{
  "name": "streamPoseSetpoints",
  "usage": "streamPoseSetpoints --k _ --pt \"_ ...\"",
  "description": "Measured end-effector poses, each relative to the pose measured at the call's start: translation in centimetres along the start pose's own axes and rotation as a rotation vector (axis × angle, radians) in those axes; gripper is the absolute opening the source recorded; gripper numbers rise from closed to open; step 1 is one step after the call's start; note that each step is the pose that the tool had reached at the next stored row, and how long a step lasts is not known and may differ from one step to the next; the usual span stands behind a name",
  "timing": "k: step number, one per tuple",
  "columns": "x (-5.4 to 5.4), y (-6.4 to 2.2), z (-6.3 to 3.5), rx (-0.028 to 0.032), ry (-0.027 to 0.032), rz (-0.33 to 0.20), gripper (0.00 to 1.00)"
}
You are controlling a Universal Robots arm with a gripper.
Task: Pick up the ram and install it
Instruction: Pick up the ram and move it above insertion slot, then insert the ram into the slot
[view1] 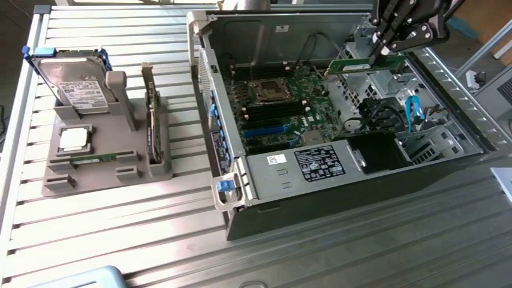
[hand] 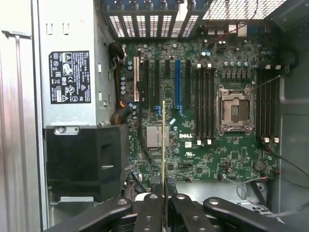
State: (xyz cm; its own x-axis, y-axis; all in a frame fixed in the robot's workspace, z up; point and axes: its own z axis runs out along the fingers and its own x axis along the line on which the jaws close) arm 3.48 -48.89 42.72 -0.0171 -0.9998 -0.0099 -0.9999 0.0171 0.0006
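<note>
My gripper (view1: 382,53) hangs over the far right side of the open computer case (view1: 448,78) in the exterior view, shut on the ram (view1: 352,65). The ram is a thin green stick that juts out from the fingers towards the exterior view's left, above the motherboard (view1: 280,102). In the wrist view the ram (hand: 164,145) shows edge-on as a thin line rising from between the black fingers (hand: 150,212) of the gripper (hand: 165,205). Below it lies the motherboard (hand: 193,154), with long black memory slots (hand: 204,101) beside the CPU socket (hand: 234,110).
A grey holder (view1: 104,162) on the slatted table at the exterior view's left carries a silver hard drive (view1: 76,87), an upright expansion card (view1: 152,114), a CPU (view1: 74,139) and another green stick (view1: 95,158). Inside the case are the power supply (view1: 304,165), blue cables (view1: 412,111) and a black shroud (hand: 87,159).
</note>
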Motion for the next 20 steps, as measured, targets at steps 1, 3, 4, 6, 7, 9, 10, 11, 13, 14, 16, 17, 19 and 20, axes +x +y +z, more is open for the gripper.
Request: streamPoseSetpoints --k 1,3,4,6,7,9,10,11,13,14,16,17,19,20 --pt "-0.8 0.0 0.04 0.0 0.0013 0.0 0.13" --pt "-1.7 0.01 0.11 0.0001 0.0019 0.0 0.13" --pt "-2.5 0.01 0.16 0.0001 0.0029 0.0 0.13" --pt "-4.1 0.0 0.26 0.0002 0.0036 0.0 0.13" --pt "-4.5 0.0 0.28 0.0001 0.0038 0.0 0.13" --pt "-5.6 0.01 0.31 0.0002 0.0038 0.0 0.13" --pt "-5.6 0.01 0.31 0.0003 0.0037 0.0 0.13" --pt "-5.6 0.02 0.31 0.0002 0.0037 0.0 0.13" --pt "-5.6 0.02 0.31 0.0002 0.0037 0.0 0.13" --pt "-5.6 0.02 0.31 0.0002 0.0037 0.0 0.13" --pt "-5.6 0.02 0.31 0.0002 0.0037 0.0 0.13" --pt "-5.6 0.02 0.31 0.0002 0.0038 0.0 0.13" --pt "-5.6 0.02 0.31 0.0002 0.0037 0.0 0.13" --pt "-5.6 0.02 0.31 0.0002 0.0037 0.0 0.13"
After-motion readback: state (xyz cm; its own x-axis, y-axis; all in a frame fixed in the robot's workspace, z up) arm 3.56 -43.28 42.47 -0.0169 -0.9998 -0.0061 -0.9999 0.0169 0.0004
